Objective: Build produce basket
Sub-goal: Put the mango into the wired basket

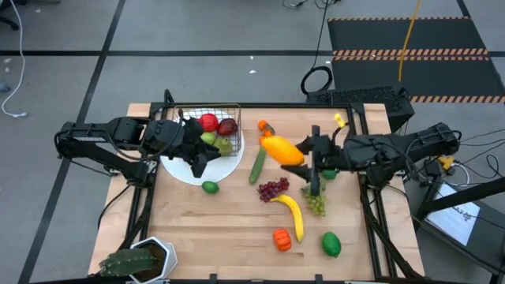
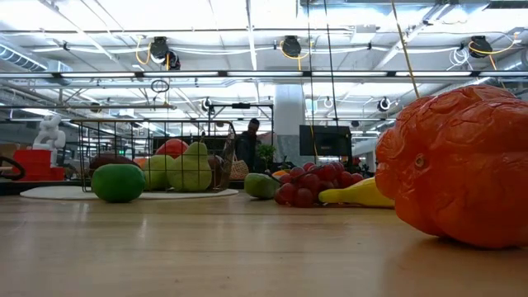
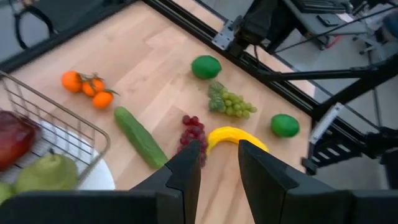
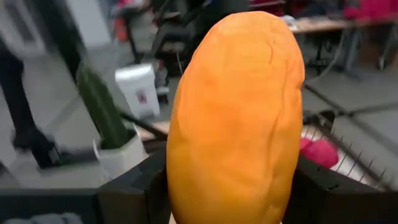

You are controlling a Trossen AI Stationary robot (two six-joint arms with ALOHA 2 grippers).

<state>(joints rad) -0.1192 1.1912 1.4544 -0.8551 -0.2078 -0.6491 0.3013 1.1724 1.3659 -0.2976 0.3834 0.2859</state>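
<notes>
Basket [image 1: 211,126]: far left on the white plate [image 1: 229,163], holding apples and a pear; left gripper [image 1: 197,162] at its near edge, fingers [image 3: 186,171] parted, empty; right gripper [image 1: 304,154] grasping the mango [image 1: 282,149], raised mid-table; cucumber and tangerine cluster on the board between.

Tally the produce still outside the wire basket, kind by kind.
Limes: 3
Grape bunches: 2
Cucumber: 1
Banana: 1
Orange pepper: 1
Tangerine cluster: 1
Mango, held in the right gripper: 1
Total: 10
</notes>
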